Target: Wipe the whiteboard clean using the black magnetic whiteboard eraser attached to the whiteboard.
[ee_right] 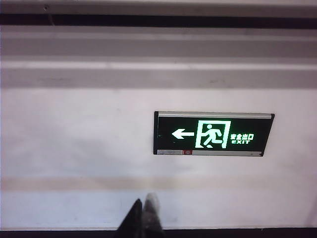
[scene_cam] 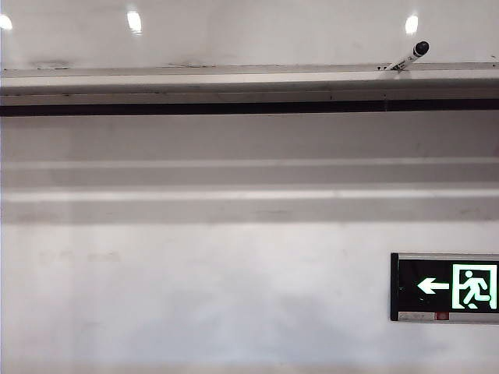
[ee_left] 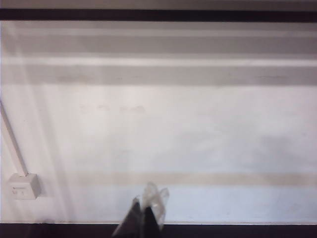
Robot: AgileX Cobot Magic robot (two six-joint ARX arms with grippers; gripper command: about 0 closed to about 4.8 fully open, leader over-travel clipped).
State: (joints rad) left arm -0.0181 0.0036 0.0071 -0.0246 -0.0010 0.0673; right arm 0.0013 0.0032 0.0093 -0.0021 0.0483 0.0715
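left hand: fingers pressed together, nothing between them; points at the bare matte wall, with a wall switch box off to one side.
right hand: fingers pressed together too, empty; the green exit sign sits on the wall just past it and a little to one side.
whiteboard: well above both hands; only its glossy lower strip shows in the exterior view, over the long silver-grey ledge.
ledge axis: runs horizontally across the whole exterior view, so any wipe stroke will likely run along it.
eraser: not visible in any view (can't say which end of the board it sits on).
marker: leans on the ledge, up and above the right hand's side; not the tool we need.
key relation: target is straight up from both hands, neither wrist view reaches the board face.
nearer arm: can't tell, both are about equally far below the ledge.
next move (judgement): raise an arm until the board face and eraser come into view, then pick the side.
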